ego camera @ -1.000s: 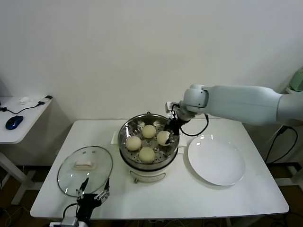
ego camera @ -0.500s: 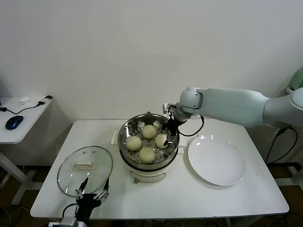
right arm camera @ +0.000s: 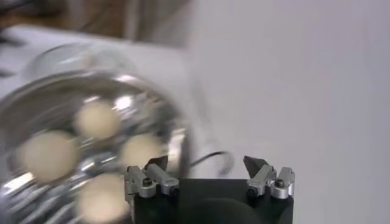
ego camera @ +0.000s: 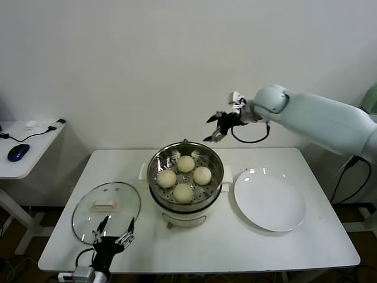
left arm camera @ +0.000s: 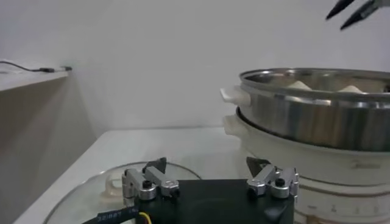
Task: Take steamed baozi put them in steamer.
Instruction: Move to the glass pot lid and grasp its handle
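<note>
Several cream-white baozi [ego camera: 202,174] lie on the perforated tray inside the steel steamer [ego camera: 156,166] at the table's middle. They show blurred in the right wrist view [right arm camera: 47,155]. My right gripper [ego camera: 215,127] is open and empty, raised above the steamer's far right rim, close to the wall. My left gripper [ego camera: 115,231] is open and empty at the table's front edge, over the near rim of the glass lid [ego camera: 106,211]. The steamer's side [left arm camera: 317,119] shows in the left wrist view.
An empty flat white plate [ego camera: 270,199] lies right of the steamer. A side table [ego camera: 23,147] with a blue mouse [ego camera: 17,152] and cables stands at the far left. The wall is close behind the right gripper.
My right gripper has let go of a baozi inside the steamer and risen up and back to the right, away from the pot. The left arm has barely moved.
</note>
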{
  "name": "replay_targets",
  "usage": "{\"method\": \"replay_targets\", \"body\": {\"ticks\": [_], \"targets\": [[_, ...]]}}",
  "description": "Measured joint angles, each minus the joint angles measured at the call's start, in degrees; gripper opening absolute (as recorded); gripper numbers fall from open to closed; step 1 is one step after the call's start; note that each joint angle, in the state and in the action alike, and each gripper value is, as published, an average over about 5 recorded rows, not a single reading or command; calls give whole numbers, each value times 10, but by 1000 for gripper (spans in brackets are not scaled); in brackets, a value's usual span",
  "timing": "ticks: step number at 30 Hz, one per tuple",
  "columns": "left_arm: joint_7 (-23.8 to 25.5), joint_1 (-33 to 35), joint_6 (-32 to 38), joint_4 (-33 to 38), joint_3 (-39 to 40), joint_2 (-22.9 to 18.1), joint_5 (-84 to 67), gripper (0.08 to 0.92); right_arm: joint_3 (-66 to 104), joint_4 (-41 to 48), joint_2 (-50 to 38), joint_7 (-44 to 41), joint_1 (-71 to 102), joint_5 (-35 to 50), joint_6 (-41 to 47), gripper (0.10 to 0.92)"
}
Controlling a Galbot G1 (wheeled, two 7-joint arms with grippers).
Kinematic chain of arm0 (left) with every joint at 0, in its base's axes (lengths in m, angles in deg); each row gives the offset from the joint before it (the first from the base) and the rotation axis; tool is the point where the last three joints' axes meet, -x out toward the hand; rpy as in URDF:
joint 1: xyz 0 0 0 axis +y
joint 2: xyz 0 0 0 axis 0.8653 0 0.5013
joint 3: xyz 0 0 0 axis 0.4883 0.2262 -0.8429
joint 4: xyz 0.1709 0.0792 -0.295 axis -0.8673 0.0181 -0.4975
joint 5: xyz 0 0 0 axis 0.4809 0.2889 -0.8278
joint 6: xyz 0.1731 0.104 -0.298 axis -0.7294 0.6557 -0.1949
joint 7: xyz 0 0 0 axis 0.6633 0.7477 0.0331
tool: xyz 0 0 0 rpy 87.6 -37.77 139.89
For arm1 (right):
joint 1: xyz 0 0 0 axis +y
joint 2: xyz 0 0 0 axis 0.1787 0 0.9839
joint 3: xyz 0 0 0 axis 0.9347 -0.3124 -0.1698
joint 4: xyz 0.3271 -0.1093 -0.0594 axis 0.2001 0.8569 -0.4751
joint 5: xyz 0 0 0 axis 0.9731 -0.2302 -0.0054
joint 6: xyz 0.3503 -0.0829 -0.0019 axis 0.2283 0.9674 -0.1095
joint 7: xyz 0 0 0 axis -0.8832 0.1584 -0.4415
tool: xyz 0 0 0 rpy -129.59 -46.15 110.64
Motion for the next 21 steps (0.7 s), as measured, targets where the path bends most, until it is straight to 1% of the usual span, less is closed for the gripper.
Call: {"method": "replay_targets", "body": {"ticks": [6,10,15,21], "targets": [[5,-16,17,-1,-13,11,1,823,216,-46,-95,99,187,-44,-30,823],[9,-28,32,-8,-18,17,4,823,368,-81,-124,142,338,-77,-55,823],[4,-36,48,-19,-15,23,13,823,561,-121,-116,173,530,-114,-98,823],[-10,-45,63,-37,-8,31,46,823,771,-144,-56,198,757,-149,-170,823]]}}
